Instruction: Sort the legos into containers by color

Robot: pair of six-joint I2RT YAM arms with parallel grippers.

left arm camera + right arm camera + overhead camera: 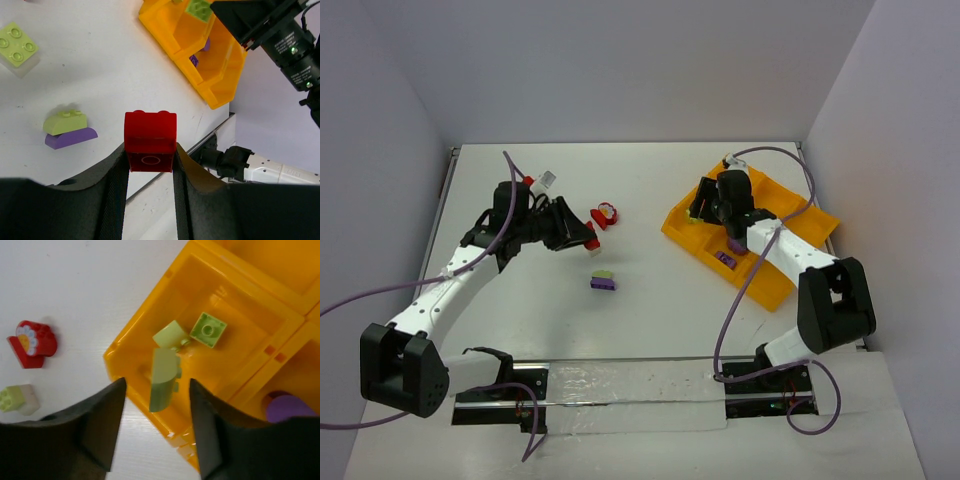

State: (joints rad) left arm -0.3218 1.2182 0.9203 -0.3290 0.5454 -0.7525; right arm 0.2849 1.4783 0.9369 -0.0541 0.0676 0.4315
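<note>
My left gripper (150, 160) is shut on a red lego (150, 140), held above the table left of centre (590, 243). My right gripper (156, 385) hangs open over the near-left compartment of the orange-yellow tray (125, 367). A pale green lego (165, 372) is loose between its fingers, touching neither. Two more green legos (207, 329) lie in that compartment. A purple lego (282, 407) lies in the neighbouring compartment. On the table lie a green-on-purple clump (603, 281), a red lego with a flower face (605, 214) and a green lego (17, 44).
The tray (685, 228) stands at the right of the table, turned at an angle, with further compartments behind. The right arm's wrist camera (290, 40) shows at the top right of the left wrist view. A whitish-green brick (17, 399) lies near the flower lego.
</note>
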